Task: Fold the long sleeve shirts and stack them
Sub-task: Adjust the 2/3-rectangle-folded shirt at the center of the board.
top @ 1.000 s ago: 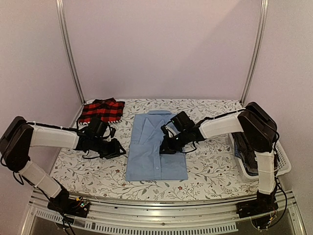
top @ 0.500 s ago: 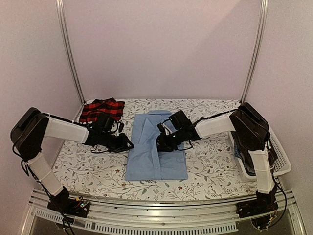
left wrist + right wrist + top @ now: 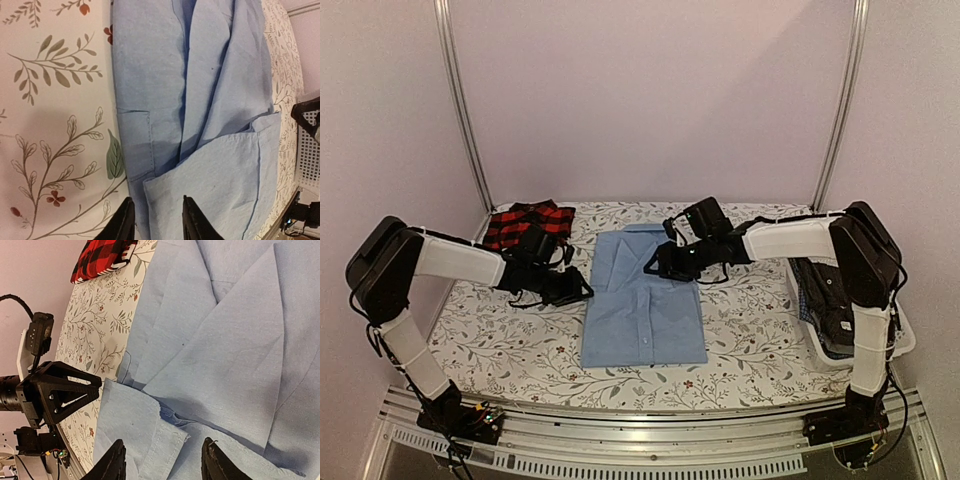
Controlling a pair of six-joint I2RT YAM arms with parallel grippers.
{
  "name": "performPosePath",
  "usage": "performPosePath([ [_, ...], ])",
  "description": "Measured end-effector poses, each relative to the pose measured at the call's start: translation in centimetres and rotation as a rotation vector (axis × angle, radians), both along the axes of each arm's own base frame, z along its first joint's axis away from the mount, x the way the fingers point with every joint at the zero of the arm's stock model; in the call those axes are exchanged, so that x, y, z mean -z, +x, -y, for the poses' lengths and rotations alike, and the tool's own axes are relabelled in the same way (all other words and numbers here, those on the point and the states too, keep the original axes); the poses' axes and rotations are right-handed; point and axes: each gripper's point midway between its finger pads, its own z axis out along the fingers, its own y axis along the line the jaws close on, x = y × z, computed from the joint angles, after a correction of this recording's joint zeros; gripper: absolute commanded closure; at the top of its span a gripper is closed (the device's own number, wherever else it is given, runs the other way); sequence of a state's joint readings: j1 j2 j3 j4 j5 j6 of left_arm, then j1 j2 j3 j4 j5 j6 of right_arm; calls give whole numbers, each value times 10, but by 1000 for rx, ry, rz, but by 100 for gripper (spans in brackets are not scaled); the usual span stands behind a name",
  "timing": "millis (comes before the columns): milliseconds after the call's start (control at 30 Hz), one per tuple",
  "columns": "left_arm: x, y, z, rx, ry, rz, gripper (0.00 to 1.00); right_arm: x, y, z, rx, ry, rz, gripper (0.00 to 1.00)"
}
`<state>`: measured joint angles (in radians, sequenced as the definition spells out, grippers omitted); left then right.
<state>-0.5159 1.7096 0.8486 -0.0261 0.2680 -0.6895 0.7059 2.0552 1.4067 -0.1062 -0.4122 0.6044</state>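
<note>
A plain light blue long sleeve shirt point(image 3: 642, 300) lies partly folded, collar to the back, in the middle of the table. Its sleeves are folded over its back, the lower half folded up over them. My left gripper point(image 3: 582, 290) is at the shirt's left edge, open, its fingers point(image 3: 125, 222) astride the hem of the blue cloth point(image 3: 210, 100) without pinching it. My right gripper point(image 3: 665, 262) hovers open over the shirt's upper right part, above the folded-up hem, holding nothing. A folded red-and-black plaid shirt point(image 3: 525, 225) lies at the back left.
A white plastic basket point(image 3: 898, 335) stands at the table's right edge with dark shirts point(image 3: 825, 300) in it. The tablecloth point(image 3: 490, 330) has a floral print. Metal frame posts point(image 3: 465, 110) rise at the back corners.
My right gripper opened, let go of the blue shirt's folded-up hem and drew back toward the collar. My left gripper slid right to the shirt's left edge.
</note>
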Motion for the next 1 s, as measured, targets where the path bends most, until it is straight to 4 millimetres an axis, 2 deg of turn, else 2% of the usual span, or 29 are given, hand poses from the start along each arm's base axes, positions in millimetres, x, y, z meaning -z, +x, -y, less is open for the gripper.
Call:
performPosePath([
  [133,3,1,-2,-5,21,-7,67,-8,2,5,28,-57,47,59],
  [233,6,3,-1,-5,26,-13,68,-11,-2,0,27,-105,79,62],
  [500,9,7,1,0,30,-20,72,-35,-20,-34,-66,-97,139,74],
  [567,7,9,3,1,26,-16,75,-27,-22,-38,-80,-100,129,76],
  [667,3,11,6,9,18,-8,79,-3,-24,-39,-94,-128,88,78],
  [800,-1,13,8,19,12,-4,75,37,-31,-33,-104,-187,21,79],
  [900,-2,14,6,17,29,-2,69,49,-35,-28,-106,-211,-4,80],
  [1000,1,13,3,7,46,-10,68,50,-35,-28,-107,-213,-6,81],
])
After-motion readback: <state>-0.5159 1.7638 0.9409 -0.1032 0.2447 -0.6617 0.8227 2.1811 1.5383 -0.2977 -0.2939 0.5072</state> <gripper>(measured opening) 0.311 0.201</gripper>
